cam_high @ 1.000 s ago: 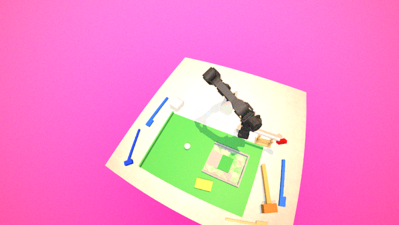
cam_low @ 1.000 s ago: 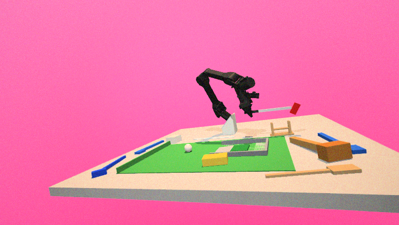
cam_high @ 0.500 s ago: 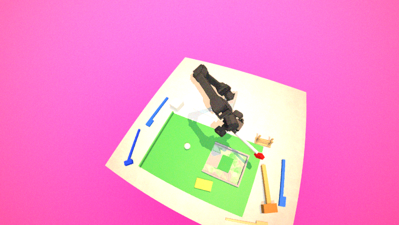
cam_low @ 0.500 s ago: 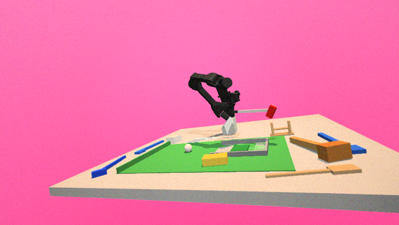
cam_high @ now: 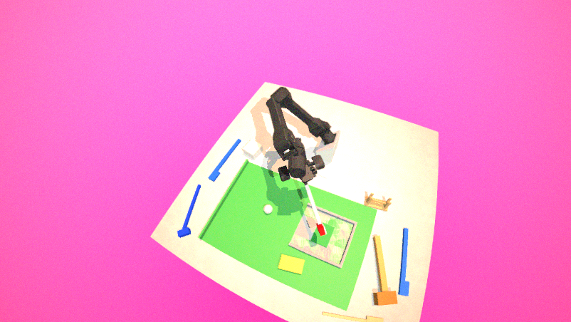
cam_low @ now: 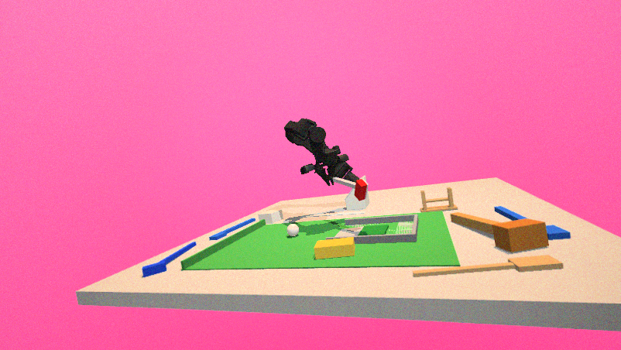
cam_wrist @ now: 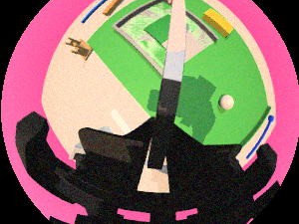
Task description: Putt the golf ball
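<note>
Counts first: one putter (cam_high: 314,207) with a red head, one ball (cam_high: 268,209), one raised green (cam_high: 322,239) framed by its ramp, one yellow block (cam_high: 291,263), three blue sticks, one orange mallet (cam_high: 382,273), one flat wooden paddle (cam_low: 487,266), one small wooden rack (cam_high: 377,200), one white block (cam_high: 251,149).

My tool (cam_high: 302,178) is closed on the putter's dark grip end, fingers nearly together around the thin shaft. The white shaft runs straight out ahead of my tool, up in the air, and its red head (cam_low: 361,189) hangs above the raised green without touching it. In the wrist view the shaft (cam_wrist: 176,42) splits the scene, red head at the far end.

Ball sits on the green mat (cam_high: 248,231), below and to one side of my tool, well apart from the putter head and short of the ramp. Yellow block lies on the mat beyond the ball, just beside the ramp's far corner. Mallet, paddle and one blue stick (cam_high: 404,261) lie on the tabletop (cam_high: 384,159) past the ramp; the other two blue sticks (cam_high: 224,159) (cam_high: 190,211) lie off the mat's side edge. Rack stands off the mat beside the ramp.
</note>
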